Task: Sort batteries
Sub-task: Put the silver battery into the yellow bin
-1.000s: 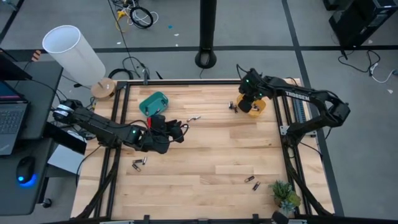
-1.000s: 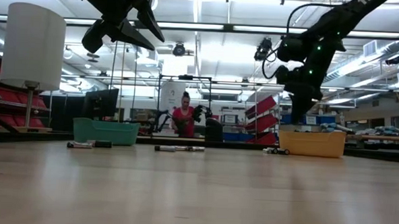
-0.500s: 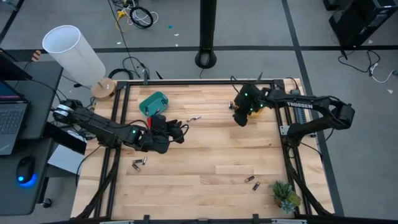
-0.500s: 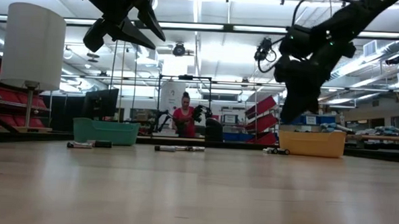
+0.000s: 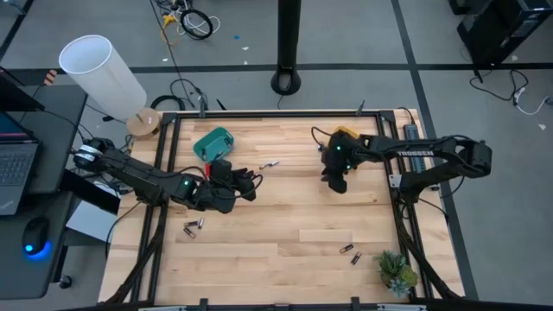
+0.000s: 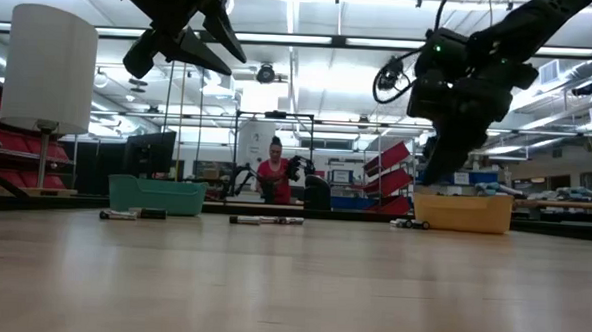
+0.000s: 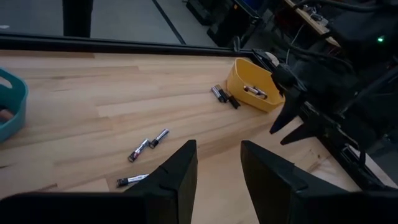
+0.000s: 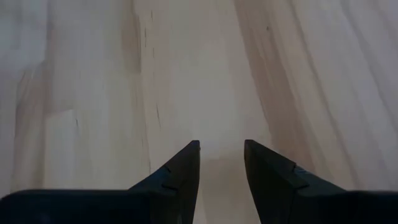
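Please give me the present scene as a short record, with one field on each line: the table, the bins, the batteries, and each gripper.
table: light wooden top in a black frame
bins: teal plastic bin at far left; orange-yellow plastic bin at far right, batteries inside
loose batteries: small silvery and dark cylinders, three near the left edge, one pair near the right front, some by the teal bin
left gripper: open, empty, raised beside the teal bin
right gripper: open, empty, over bare wood in front of the orange-yellow bin

A white lamp (image 5: 99,69), a laptop (image 5: 15,164), a blue-lit mouse (image 5: 34,237) and a small plant (image 5: 396,270) ring the table (image 5: 285,216).
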You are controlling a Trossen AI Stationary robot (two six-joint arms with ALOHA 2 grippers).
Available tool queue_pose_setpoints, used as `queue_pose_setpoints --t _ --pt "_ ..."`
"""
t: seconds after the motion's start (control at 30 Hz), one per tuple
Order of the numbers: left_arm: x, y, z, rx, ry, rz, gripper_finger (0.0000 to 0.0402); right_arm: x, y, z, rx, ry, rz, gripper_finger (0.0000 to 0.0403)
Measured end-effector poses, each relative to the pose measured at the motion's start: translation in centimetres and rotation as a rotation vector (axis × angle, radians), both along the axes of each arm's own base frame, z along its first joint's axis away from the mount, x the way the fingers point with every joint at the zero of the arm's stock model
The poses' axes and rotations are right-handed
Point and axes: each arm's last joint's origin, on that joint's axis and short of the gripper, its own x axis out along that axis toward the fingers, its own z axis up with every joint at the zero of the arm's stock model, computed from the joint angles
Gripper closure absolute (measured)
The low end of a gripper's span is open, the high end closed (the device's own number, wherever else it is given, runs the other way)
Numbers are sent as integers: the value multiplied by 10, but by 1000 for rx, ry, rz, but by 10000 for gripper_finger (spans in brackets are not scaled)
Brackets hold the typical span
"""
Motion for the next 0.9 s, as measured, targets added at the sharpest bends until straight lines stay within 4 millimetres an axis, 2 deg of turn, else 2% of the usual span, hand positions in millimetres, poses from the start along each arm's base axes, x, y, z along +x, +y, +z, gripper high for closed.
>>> queue_pose_setpoints --t 0.17,0.4,0.77,0.9 --pt "0 1 0 6 7 0 266 10 8 4 -24 -56 -51 283" --pt "3 2 0 -46 4 -49 271 26 10 18 -26 -255 -100 322" --pt "6 -4 -1 -93 78 -253 271 34 0 30 -115 -379 -363 367" --pt "3 -13 -1 -84 93 -292 271 37 2 34 -117 -428 -400 375"
